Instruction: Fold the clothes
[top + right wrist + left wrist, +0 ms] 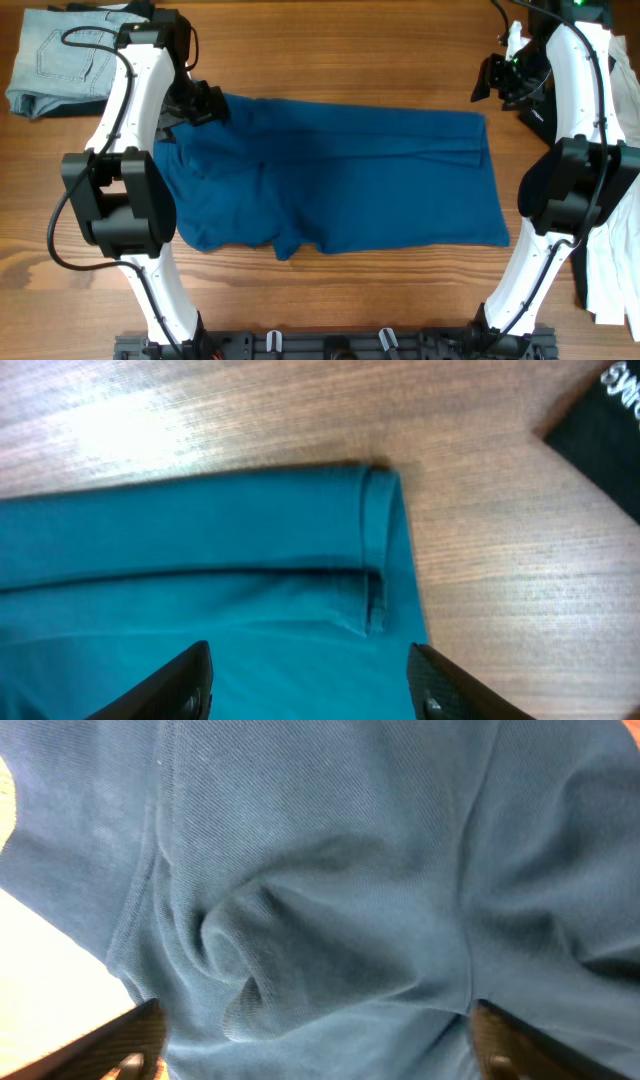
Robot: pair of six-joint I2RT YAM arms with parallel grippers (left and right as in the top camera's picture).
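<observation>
Two claws gape empty over the blue garment [340,175] spread on the wooden surface [330,50], left claw [315,1038] above bunched cloth, right claw [310,685] above a hemmed corner; both should pinch edges squarely and lift together.

Overhead: high, straight down, far; whole table [330,60], whole cloth [360,180]. Left wrist: very near, facing down onto cloth folds. Right wrist: near, down onto cloth corner, bare table. All share cloth.
</observation>
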